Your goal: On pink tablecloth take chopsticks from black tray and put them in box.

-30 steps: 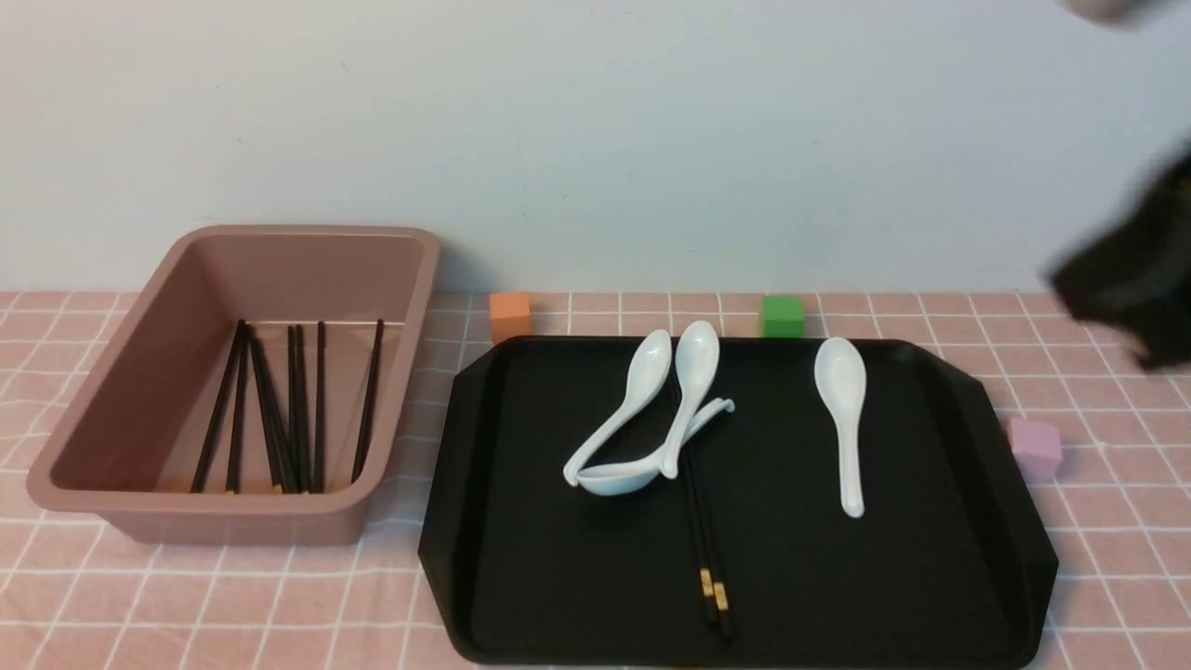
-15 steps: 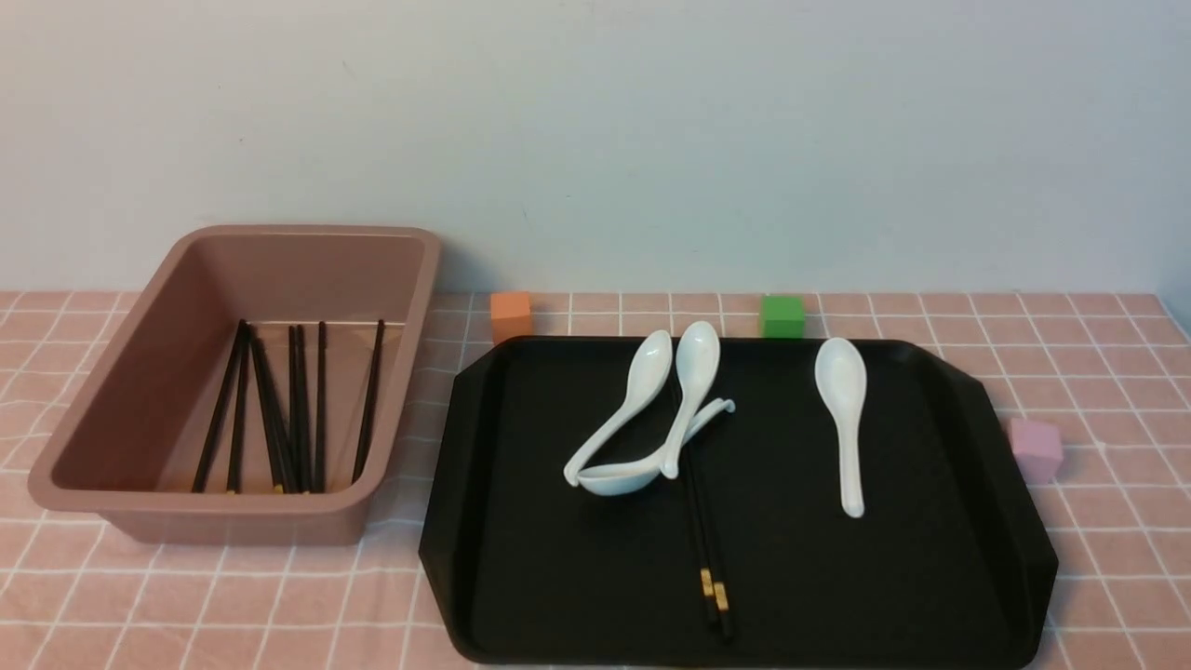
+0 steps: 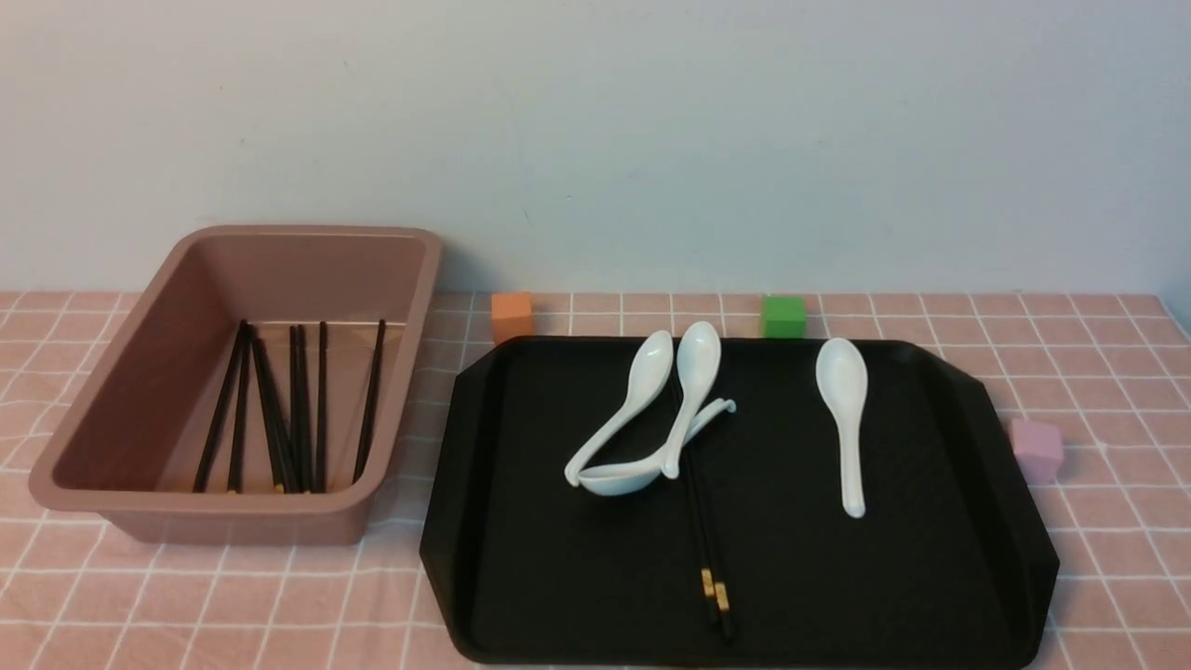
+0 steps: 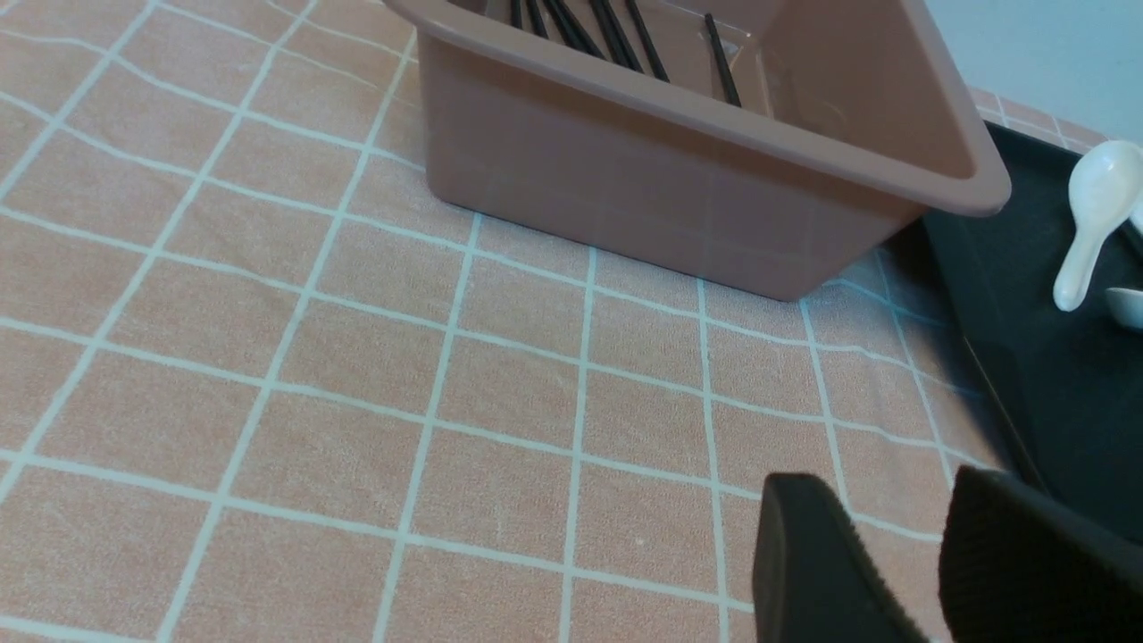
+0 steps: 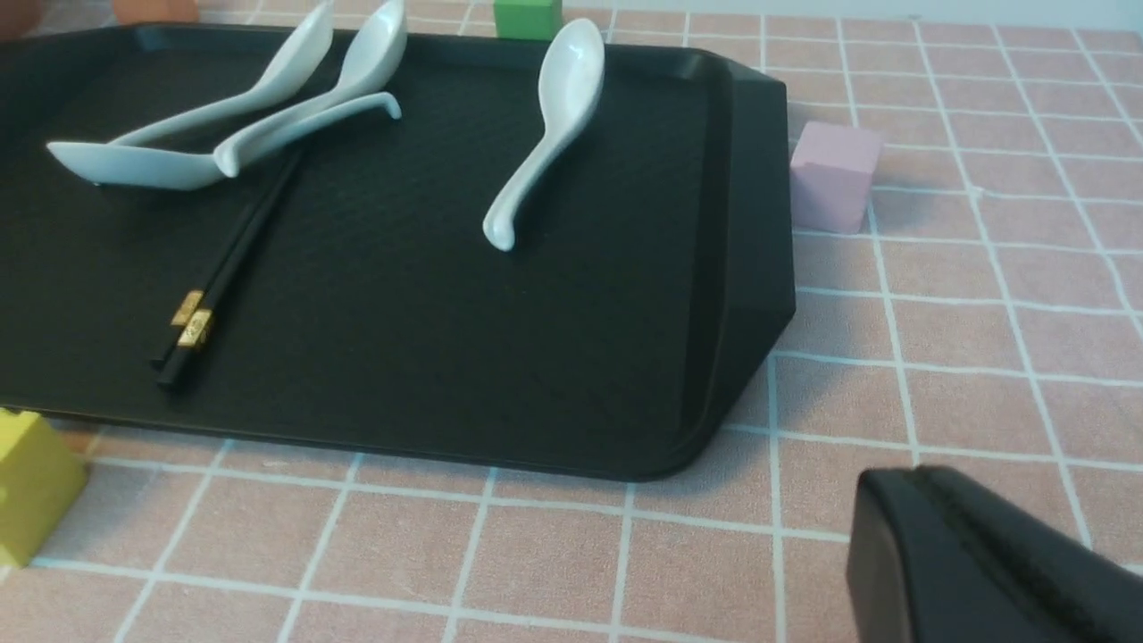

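We judge the job mostly done but not finished. Several chopsticks already lie lengthwise on the floor of the box [image 3: 237, 381], which stands on the pink tablecloth [image 3: 223, 605] just left of the black tray [image 3: 521, 577]. One pair of chopsticks [image 3: 700, 530] is left on the tray near its middle, its gold-banded ends toward the near rim and its far ends tucked under a cluster of three white spoons [image 3: 651, 414]; a fourth spoon [image 3: 845, 423] lies apart to the right. So what is left is lifting that last pair clear of the spoons and carrying it across to the box. Neither arm shows in the front view, so both sit low and back, outside that frame. The left gripper [image 4: 902, 572] hovers over bare tablecloth near the tray's near left corner, with the box beyond it; its two dark fingers [image 4: 804, 572] stand apart with cloth visible between them and nothing held, so we read them as released. The right gripper [image 5: 973, 563] hangs over the cloth off the tray's near right corner, facing the remaining pair; only one dark mass shows at the frame's edge, so we take its fingers to be closed.
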You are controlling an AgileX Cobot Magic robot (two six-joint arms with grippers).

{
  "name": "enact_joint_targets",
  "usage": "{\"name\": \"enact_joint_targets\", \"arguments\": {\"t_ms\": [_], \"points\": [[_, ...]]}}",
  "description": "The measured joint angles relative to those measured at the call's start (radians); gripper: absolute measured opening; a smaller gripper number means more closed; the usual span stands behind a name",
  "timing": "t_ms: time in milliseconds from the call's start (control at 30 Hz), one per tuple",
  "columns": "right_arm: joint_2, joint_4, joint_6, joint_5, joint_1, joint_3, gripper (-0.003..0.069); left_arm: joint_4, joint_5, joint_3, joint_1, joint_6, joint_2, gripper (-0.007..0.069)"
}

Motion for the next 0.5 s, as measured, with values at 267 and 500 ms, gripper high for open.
{"name": "enact_joint_targets", "arguments": {"t_ms": [267, 500], "points": [[0.000, 0.004, 0.000, -0.001, 0.000, 0.000, -0.0008, 0.000, 0.000, 0.000, 0.000, 0.000, 0.000, 0.0238], [0.000, 0.006, 0.000, -0.002, 0.000, 0.001, -0.0003, 0.000, 0.000, 0.000, 0.000, 0.000, 0.000, 0.0238]]}}
